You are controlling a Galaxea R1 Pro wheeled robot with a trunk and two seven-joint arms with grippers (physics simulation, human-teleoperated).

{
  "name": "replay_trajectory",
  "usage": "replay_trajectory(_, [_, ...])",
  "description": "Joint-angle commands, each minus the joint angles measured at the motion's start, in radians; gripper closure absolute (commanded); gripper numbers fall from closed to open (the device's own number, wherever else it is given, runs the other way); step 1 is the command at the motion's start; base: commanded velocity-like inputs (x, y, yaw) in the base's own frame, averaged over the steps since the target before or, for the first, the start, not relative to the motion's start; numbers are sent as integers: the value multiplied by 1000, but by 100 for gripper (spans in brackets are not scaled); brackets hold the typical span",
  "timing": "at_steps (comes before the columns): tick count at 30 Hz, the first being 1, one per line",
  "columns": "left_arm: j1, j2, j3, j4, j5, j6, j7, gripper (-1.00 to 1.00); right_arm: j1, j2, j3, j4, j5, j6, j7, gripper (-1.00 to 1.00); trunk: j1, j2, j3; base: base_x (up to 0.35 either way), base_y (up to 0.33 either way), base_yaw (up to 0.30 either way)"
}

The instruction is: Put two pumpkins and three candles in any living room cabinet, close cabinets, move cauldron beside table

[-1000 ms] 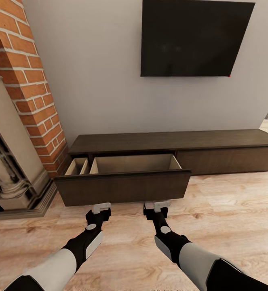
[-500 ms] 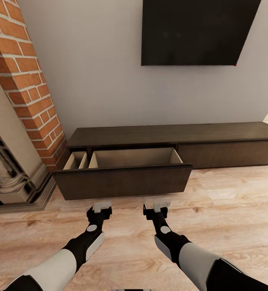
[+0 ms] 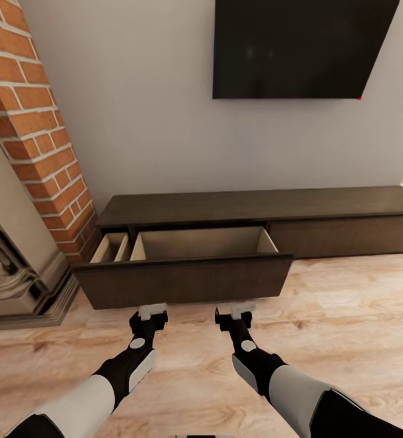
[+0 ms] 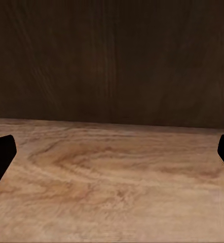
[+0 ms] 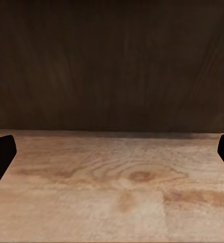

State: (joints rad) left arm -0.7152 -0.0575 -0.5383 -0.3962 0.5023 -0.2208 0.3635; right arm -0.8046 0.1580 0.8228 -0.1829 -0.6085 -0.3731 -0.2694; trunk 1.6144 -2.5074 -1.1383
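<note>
The cabinet [image 3: 256, 208] is a long low dark-brown unit against the wall. Its wide left drawer [image 3: 183, 281] is pulled out, and no object shows in the part of its pale interior [image 3: 201, 243] that I can see; the drawer floor is hidden behind the front. My left gripper [image 3: 152, 311] and right gripper [image 3: 235, 310] hover side by side over the floor, just short of the drawer front, both open and empty. Each wrist view has the dark drawer front close ahead, between the spread fingertips [image 4: 1, 152] [image 5: 1, 152]. Pumpkins, candles, cauldron and table are out of view.
A brick chimney [image 3: 37, 140] and stone fireplace surround [image 3: 13, 267] stand at the left, close to the drawer's end. A black TV [image 3: 298, 48] hangs on the wall above the cabinet. Light wooden floor [image 3: 347, 328] stretches to the right.
The whole view has shifted, so the camera moved. The open drawer front now sits a little closer to both grippers. The arms keep the same pose and the grippers stay open.
</note>
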Motion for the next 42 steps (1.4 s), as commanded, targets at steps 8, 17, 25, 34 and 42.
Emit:
replay_trajectory(8, [-1,1,-7,5,9,-5,6,-100,-1,-1,9,0,-7,-3,-5,-100,0,0,-1,341,0,0])
replay_trajectory(17, [0,2,-10,6,9,-6,6,-100,-1,0,9,0,-7,-3,-5,-100,0,0,-1,253,0,0])
replay_trajectory(25, [0,2,-11,7,9,-8,6,-100,-1,0,9,0,-7,-3,-5,-100,2,-1,-12,14,0,0])
replay_trajectory(34, [0,2,-12,5,7,-8,6,-100,-1,0,9,0,-7,-3,-5,-100,5,-3,-43,0,0,0])
replay_trajectory(42, [1,2,-14,5,7,-8,6,-100,-1,0,9,0,-7,-3,-5,-100,5,-3,-43,1,0,0])
